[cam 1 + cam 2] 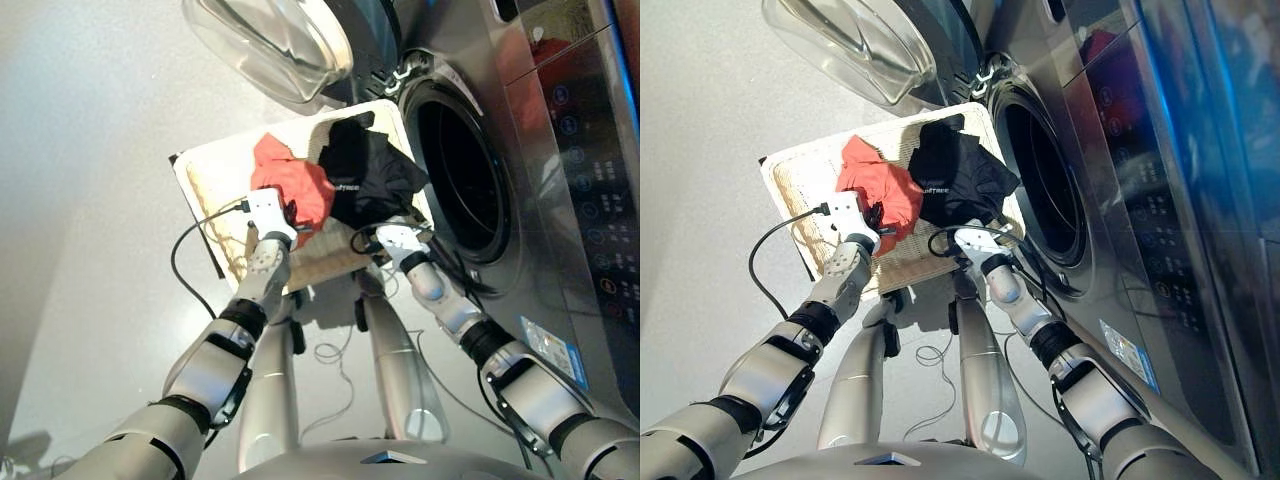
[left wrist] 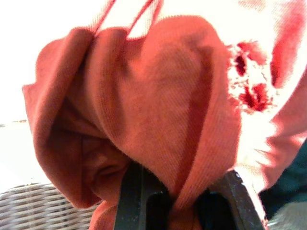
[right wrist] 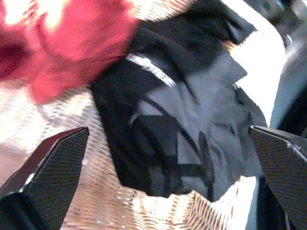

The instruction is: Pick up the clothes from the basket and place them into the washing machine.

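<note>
L fingers (image 2: pixel 144 201) pinch orange-red garment (image 1: pixel 295 185); R fingers (image 3: pixel 268 158) wide apart, empty, over black garment (image 1: pixel 365 175) at basket (image 1: pixel 205 165) edge.

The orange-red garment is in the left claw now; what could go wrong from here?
1. The left claw pinches only a fold of the orange-red garment, so the cloth might slip out when lifted.
2. This garment touches the black garment in the basket, so lifting may drag the black one along.
3. The open right claw hovers above the black garment beside the washing machine; the arms may crowd each other.
</note>
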You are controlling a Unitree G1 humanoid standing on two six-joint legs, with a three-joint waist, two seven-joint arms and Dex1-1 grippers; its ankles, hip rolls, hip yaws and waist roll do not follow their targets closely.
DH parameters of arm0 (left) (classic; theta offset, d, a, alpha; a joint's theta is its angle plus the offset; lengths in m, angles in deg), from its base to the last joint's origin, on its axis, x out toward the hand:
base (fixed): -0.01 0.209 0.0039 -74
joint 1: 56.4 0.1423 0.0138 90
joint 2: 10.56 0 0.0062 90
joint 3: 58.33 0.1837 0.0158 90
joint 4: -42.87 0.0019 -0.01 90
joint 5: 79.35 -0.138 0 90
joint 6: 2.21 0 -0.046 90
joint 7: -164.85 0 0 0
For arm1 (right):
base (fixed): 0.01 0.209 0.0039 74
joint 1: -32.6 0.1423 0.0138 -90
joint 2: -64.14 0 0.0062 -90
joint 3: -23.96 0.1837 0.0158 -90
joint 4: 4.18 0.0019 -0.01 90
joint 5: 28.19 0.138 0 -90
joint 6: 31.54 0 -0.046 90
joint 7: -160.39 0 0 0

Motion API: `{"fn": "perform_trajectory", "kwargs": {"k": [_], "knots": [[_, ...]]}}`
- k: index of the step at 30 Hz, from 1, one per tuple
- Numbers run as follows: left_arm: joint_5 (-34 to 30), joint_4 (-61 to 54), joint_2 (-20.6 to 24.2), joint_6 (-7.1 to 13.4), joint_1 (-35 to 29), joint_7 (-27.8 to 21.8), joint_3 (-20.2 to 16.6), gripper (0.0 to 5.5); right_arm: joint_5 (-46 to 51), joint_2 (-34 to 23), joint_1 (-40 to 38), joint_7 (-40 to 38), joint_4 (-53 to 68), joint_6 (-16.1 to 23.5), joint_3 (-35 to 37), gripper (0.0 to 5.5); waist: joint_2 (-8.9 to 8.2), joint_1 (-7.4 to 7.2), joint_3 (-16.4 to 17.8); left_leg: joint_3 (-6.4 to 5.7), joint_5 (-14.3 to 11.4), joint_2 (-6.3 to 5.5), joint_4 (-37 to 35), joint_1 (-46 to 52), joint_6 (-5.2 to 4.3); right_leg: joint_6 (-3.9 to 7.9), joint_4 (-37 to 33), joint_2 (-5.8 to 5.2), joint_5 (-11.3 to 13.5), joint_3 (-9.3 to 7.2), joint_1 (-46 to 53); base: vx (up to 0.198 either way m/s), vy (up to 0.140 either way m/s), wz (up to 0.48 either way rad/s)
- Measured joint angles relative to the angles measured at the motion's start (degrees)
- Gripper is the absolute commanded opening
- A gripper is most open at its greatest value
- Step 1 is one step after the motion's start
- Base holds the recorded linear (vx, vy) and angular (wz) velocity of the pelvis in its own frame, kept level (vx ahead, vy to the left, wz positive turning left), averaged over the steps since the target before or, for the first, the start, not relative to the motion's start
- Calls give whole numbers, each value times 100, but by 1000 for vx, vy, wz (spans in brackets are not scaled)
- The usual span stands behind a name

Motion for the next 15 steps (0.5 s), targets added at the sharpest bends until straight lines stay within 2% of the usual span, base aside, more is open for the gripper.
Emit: {"fn": "perform_trajectory", "kwargs": {"k": [1,2,3,4,7,8,10,11,15], "knots": [[40,-137,-3,-2,110,-54,97,0,-70,-33,-78,61,19,7,-69,550,10,8,2,-45,40,5,-120,221,-10,8,-48,0,-27,-61,195,0,0,0],[89,-238,4,-2,177,-125,149,0,-133,-13,-62,141,22,3,-123,550,14,87,2,-74,48,16,-172,392,-13,23,-73,0,-70,-113,381,60,-26,131],[93,-298,3,-6,222,-168,155,0,-181,-28,-49,189,25,2,-149,550,15,86,2,-100,51,18,-199,480,-12,25,-82,-1,-90,-136,473,55,-23,182],[119,-445,11,-9,334,-236,156,0,-189,-13,-91,332,101,6,-278,550,26,88,2,-184,71,16,-292,718,-17,10,-81,-13,-147,-211,690,55,-18,153],[234,-668,17,-39,471,-312,153,0,-341,-5,-30,509,169,-2,-419,550,47,225,-5,-214,84,26,-405,1031,-16,2,-111,-14,-176,-233,979,67,-13,33],[245,-727,18,-54,520,-356,157,0,-431,-17,-73,555,246,1,-443,550,68,226,-11,-209,110,30,-501,1176,-10,-1,-161,-8,-174,-239,1102,52,4,-2],[272,-906,15,-63,662,-399,175,0,-551,0,-143,594,318,2,-463,550,131,243,-41,-252,126,38,-571,1393,-6,-1,-281,-7,-173,-295,1371,102,2,86],[310,-997,11,-67,712,-419,231,0,-617,17,-178,609,362,-6,-490,550,181,239,-63,-327,129,40,-608,1510,-4,-3,-359,-15,-170,-355,1529,104,-1,174],[422,-1326,3,-100,1006,-526,371,0,-860,-1,-166,621,498,-5,-569,550,389,255,-242,-367,151,77,-804,1900,1,1,-645,14,-157,-419,1993,70,-9,75]]}}
